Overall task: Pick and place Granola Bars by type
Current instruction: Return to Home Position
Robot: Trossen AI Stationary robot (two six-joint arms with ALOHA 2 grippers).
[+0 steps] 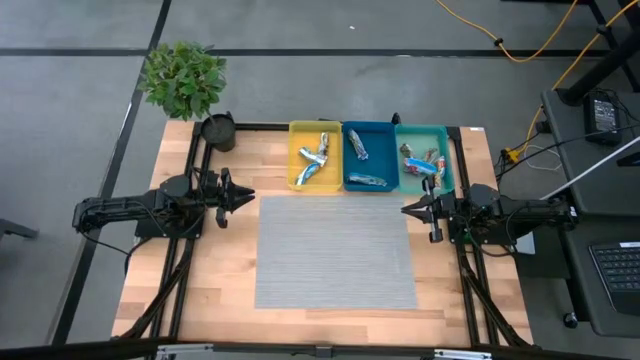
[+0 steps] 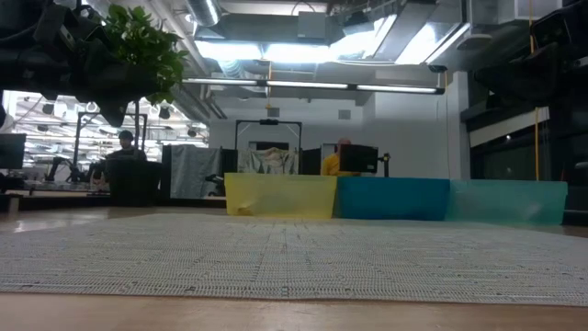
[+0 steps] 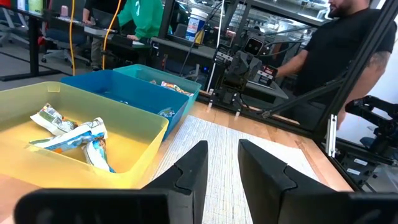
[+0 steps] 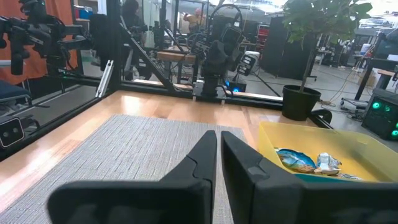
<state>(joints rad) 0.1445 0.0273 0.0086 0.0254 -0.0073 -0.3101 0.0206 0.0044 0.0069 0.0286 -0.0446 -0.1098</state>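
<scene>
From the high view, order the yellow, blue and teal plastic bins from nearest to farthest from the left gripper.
1. Yellow plastic bin, leftmost of the row, closest to the left gripper.
2. Blue plastic bin, in the middle.
3. Teal plastic bin, rightmost.

Three bins are counted on the desk: one yellow bin, one blue bin, one teal bin. Three granola bars are seen in the yellow, two in the blue; the teal bin's heap cannot be counted. One mat, one potted plant and two claws, the left claw and the right claw, are seen.
</scene>
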